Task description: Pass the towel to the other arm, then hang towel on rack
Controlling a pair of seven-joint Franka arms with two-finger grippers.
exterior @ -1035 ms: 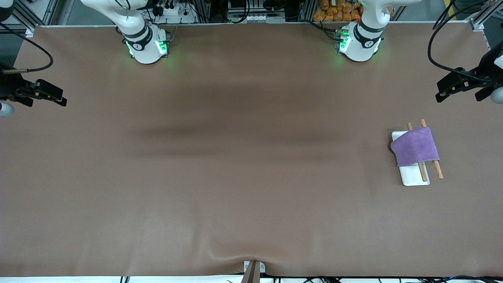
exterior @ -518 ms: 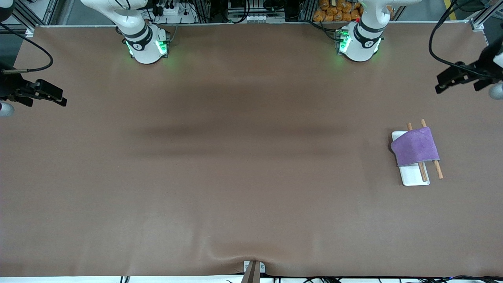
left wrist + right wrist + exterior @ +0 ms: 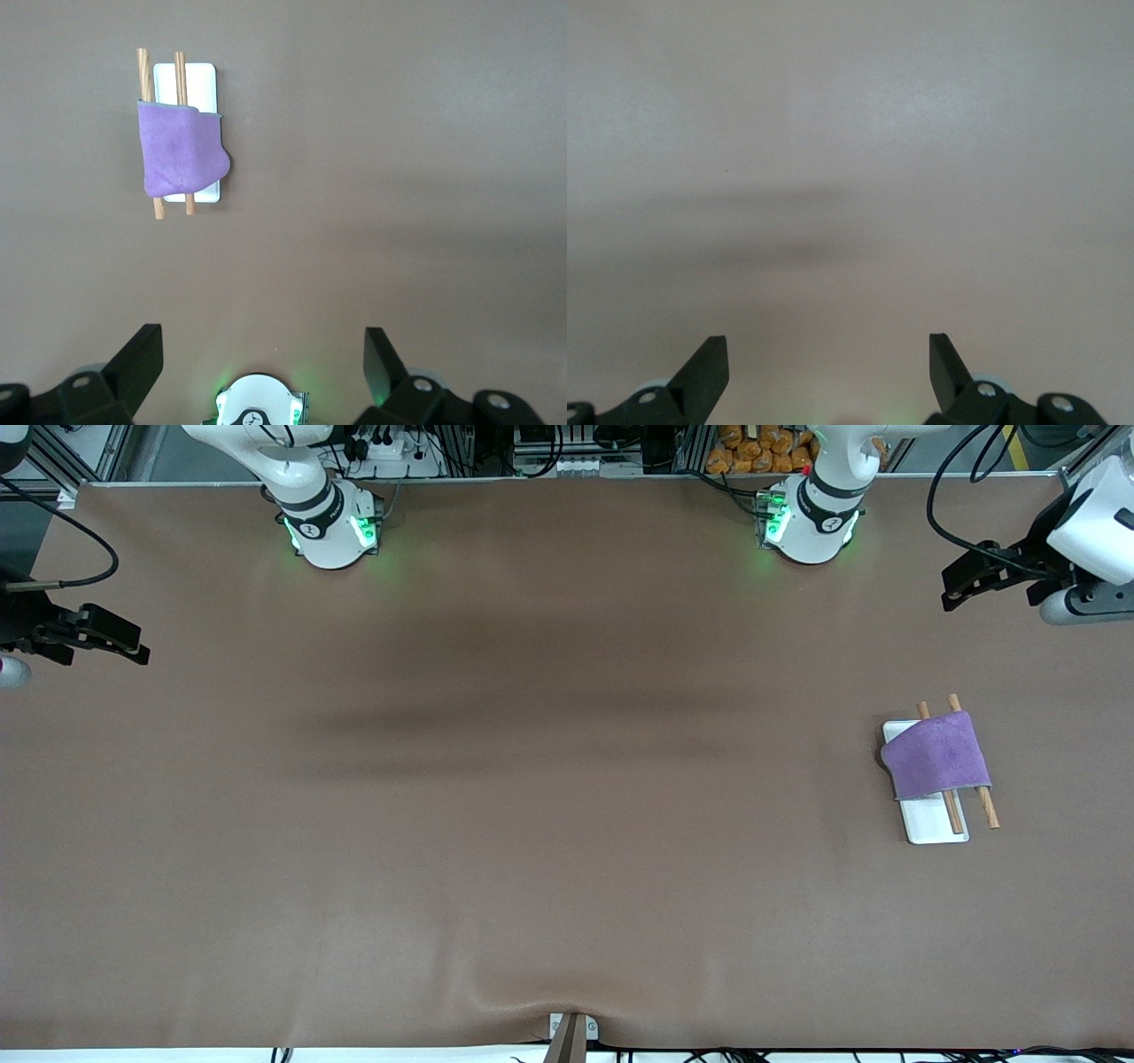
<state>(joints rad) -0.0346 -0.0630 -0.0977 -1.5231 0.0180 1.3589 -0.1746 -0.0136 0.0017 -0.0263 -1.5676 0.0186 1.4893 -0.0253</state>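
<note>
Step in hand: by my judgement the hanging is done; what remains is to clear away and park.
How to do it well: I would carry my left claw high and away from the rack, with no sweep over the rods, so the draped cloth is not dragged off.
Towel: the towel lies folded over both rods of the rack, purple face up, a grey edge showing at one corner. It covers the rods' middle; their ends stick out at both sides.
Rack: it stands on the surface toward the left arm's end.
Left claw: released, fingers wide apart and grasping nothing, seen in the left wrist view. It hangs over bare surface at the left arm's end, well apart from the towel and not above it.
Right claw: released and empty; it waits at the right arm's end, over bare surface.
Risk: the towel sits somewhat off-centre; I judge a nudge could slide it.
</note>
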